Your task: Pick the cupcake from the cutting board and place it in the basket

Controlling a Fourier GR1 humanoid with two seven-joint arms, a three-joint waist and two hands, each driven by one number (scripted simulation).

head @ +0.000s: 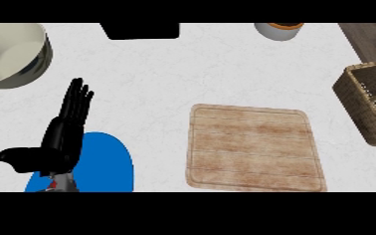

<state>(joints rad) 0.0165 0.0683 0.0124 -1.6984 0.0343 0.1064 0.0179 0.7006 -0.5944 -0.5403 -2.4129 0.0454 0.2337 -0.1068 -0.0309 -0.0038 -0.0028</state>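
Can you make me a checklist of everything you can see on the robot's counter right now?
Surface: white counter, lightly marbled.
Job's things: wooden cutting board, nothing on it; woven basket at the right edge, partly cut off; no cupcake seen.
Clutter: blue plate under the left hand; pale bowl far left; black object and a small cup at the far edge.
Hands: left hand open, fingers straight up, resting; right hand not in view.
Cables: nothing seen.
Surroundings: dark strip top right.

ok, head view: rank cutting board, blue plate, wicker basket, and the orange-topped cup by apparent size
1. cutting board
2. blue plate, partly hidden by the left hand and cut by the frame
3. wicker basket, cropped at the right edge, so unsure against the plate
4. orange-topped cup, also cropped
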